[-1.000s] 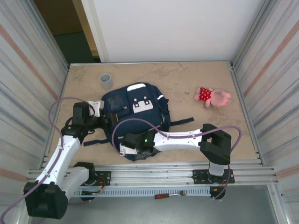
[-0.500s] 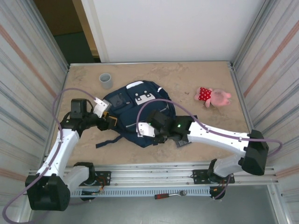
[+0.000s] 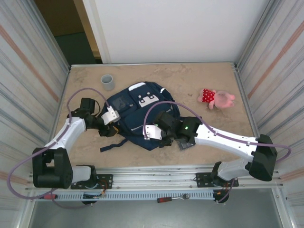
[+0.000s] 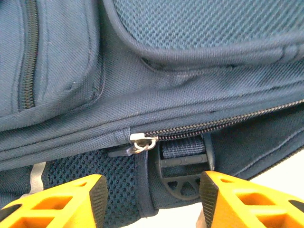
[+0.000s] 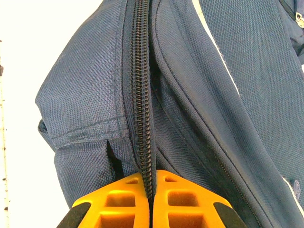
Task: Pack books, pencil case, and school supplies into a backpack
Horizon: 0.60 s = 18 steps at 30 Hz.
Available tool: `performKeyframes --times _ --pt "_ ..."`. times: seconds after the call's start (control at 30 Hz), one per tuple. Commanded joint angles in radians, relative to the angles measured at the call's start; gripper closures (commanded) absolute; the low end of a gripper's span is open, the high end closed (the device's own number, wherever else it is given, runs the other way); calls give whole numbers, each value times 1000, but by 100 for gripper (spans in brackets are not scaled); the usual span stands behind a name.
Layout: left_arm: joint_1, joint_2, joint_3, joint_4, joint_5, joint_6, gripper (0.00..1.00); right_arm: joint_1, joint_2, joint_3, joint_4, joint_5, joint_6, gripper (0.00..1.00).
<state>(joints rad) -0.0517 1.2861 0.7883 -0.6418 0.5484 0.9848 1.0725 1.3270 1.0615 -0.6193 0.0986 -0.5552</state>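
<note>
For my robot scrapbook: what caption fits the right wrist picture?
Right gripper pinched shut on the zipper seam of the navy backpack.

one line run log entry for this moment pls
left fingers: open, facing zipper pull | right fingers: shut on backpack zipper seam | plush toy, cup: outside backpack

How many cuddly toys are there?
1: a pink and red plush toy lies far right on the table, apart from the backpack. More may hide inside it.
</note>
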Motion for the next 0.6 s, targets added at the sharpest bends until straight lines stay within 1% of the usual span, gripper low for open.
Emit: performKeyframes --times 0.0,0.13,0.23,0.3,0.37,0.4,0.47,0.57 --pt "6 30 21 4 -22 115 45 -5 -46 8 52 -19 9 100" --pt "6 67 17 77 -7 116 44 -2 -43 9 55 -23 18 100" --pt "6 92 30 95 33 121 43 2 -43 11 58 -23 24 100" --pt "6 109 44 85 74 109 43 3 -42 9 63 -23 31 100" --pt "6 109 47 86 146 102 44 4 -42 8 69 -25 36 100" --pt "6 105 43 86 187 106 46 4 -43 5 73 -28 40 100" --pt "6 103 42 77 231 114 50 4 -42 5 76 -30 44 100" --pt "6 118 58 31 239 133 60 2 -43 3 77 -26 46 100"
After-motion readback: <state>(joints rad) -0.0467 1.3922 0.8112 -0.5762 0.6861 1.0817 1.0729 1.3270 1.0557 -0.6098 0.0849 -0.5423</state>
